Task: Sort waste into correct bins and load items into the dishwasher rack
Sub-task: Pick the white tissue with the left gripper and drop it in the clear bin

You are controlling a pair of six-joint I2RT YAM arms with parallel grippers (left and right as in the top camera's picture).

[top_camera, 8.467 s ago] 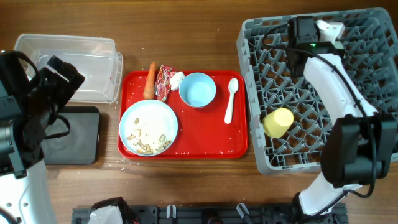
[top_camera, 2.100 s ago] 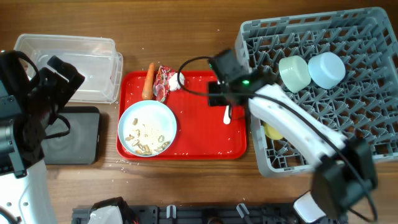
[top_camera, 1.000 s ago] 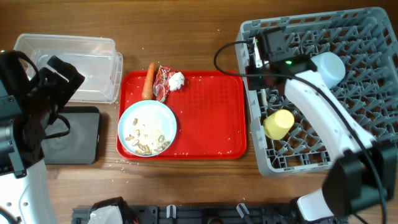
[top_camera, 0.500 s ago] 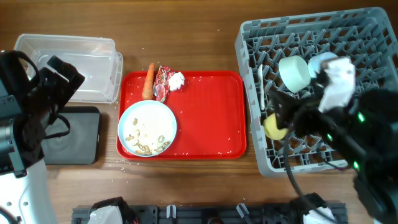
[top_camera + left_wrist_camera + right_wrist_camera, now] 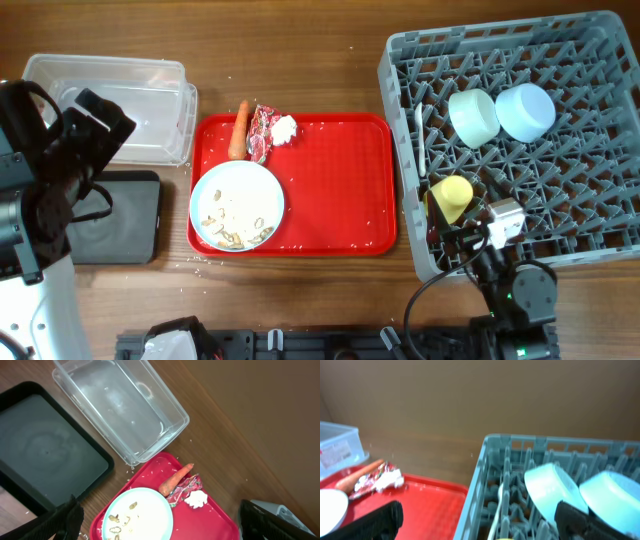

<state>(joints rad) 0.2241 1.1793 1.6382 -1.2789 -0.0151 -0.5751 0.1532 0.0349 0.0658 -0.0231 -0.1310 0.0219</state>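
Plate [image 5: 237,204] hugs left edge of red tray [image 5: 340,190]; right half open.

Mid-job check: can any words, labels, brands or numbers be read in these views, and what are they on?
No text is legible in any view.
Red printed wrapper: it carries print, but it is too small and crumpled to read.
Clear tub: the right wrist view shows a sticker on its end wall, too blurred to read.

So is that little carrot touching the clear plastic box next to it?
Apart. The overhead view shows the carrot on the red tray, with bare tray floor and its rim between it and the clear tub.
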